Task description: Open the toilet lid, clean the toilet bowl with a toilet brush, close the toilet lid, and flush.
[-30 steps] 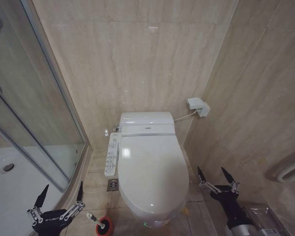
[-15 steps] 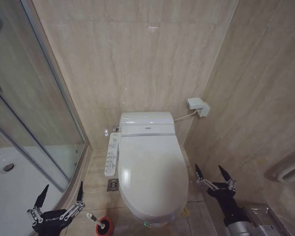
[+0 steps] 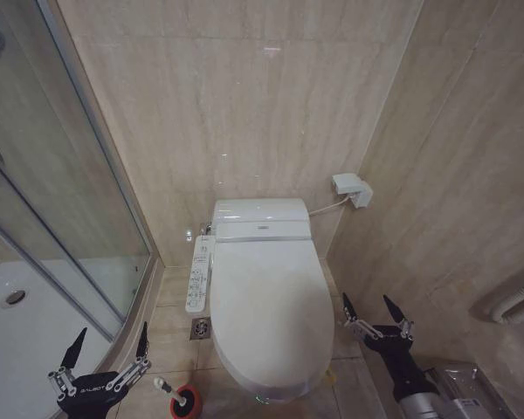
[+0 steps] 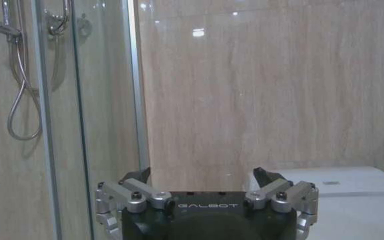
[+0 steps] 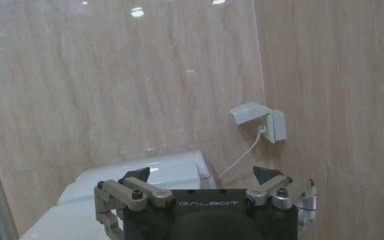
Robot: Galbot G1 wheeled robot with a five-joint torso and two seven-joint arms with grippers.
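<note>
The glossy white toilet lid (image 3: pixel 269 301) lies shut over the toilet, so the toilet bowl is hidden beneath it. On the floor to the toilet's left, the toilet brush (image 3: pixel 165 386) leans in its red holder (image 3: pixel 189 403), white handle sticking out. My left gripper (image 3: pixel 112 342) hangs open just left of the brush, near the shower edge; its own camera looks past its open gripper (image 4: pixel 202 175). My right gripper (image 3: pixel 367 305) is open and empty beside the lid's right rim, between toilet and wall. The right wrist view looks over that gripper (image 5: pixel 204 175) at the toilet's rear housing (image 5: pixel 145 172).
A control panel (image 3: pixel 198 275) runs along the toilet's left side, with a floor drain (image 3: pixel 200 328) below it. The glass shower door (image 3: pixel 70 218) and white shower tray (image 3: pixel 17 332) bound the left. A wall socket box (image 3: pixel 352 188) and the tiled right wall stand close by.
My right gripper has shifted a little left and forward, closer to the lid's right rim. The left gripper and brush have stayed put; the lid has sunk a little.
</note>
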